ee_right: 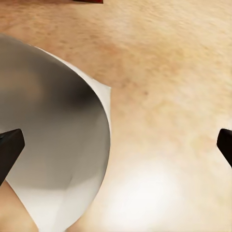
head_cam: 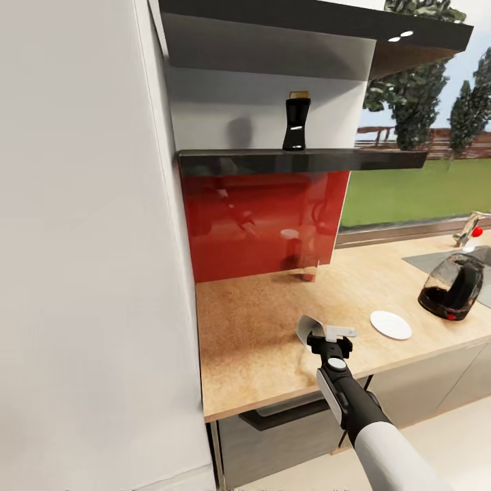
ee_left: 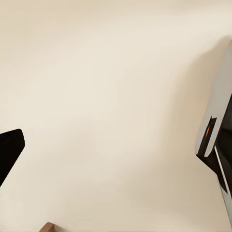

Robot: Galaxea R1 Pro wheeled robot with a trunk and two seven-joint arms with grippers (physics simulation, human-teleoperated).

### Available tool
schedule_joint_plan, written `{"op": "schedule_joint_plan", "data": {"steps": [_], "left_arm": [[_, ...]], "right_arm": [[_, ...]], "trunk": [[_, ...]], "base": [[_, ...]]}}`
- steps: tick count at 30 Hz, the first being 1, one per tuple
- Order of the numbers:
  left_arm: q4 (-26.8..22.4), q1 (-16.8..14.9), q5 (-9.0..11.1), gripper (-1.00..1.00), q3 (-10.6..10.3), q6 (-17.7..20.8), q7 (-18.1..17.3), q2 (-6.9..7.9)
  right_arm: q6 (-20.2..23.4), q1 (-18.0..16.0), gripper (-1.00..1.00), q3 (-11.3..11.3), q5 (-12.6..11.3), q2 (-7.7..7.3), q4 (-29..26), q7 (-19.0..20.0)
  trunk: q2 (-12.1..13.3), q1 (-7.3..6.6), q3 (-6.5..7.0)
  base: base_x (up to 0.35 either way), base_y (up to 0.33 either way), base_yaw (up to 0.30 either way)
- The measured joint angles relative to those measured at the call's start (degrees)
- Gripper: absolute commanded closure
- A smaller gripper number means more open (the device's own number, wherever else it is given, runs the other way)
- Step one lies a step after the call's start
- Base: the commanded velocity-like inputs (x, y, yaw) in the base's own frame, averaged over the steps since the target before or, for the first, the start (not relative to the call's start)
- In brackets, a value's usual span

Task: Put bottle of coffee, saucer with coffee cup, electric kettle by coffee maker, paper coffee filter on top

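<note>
The bottle of coffee (head_cam: 296, 123), dark with a yellow cap, stands upright on the dark kitchen shelf (head_cam: 300, 161). On the kitchen countertop (head_cam: 252, 341) lies the white paper coffee filter (head_cam: 306, 328) (ee_right: 53, 145). My right gripper (head_cam: 329, 335) (ee_right: 116, 147) is open just above it, the cone lying near one fingertip and apart from the other. The white saucer (head_cam: 391, 324) rests on the counter to the right, and the glass electric kettle (head_cam: 452, 286) sits beyond it. My left gripper (ee_left: 116, 150) hangs open over a plain beige surface. The coffee maker stands at the back of the counter; the coffee cup is out of view.
A white wall panel (head_cam: 88, 273) closes off the counter's left end, with a glossy red backsplash (head_cam: 266, 225) behind under the shelf. The steel sink (head_cam: 436, 260) and faucet (head_cam: 469, 228) are at the far right. Grey cabinets (head_cam: 286, 436) run below the counter edge.
</note>
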Motion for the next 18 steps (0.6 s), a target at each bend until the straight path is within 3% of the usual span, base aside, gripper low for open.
{"op": "schedule_joint_plan", "data": {"steps": [18], "left_arm": [[0.00, 0.15, 0.00, -1.00, 0.00, 0.00, 0.02, 0.00]], "right_arm": [[0.00, -0.01, -1.00, -0.07, 0.00, -0.05, 0.07, -0.01]], "trunk": [[-0.01, -0.01, -1.59]], "base": [[0.016, 0.000, 0.000]]}}
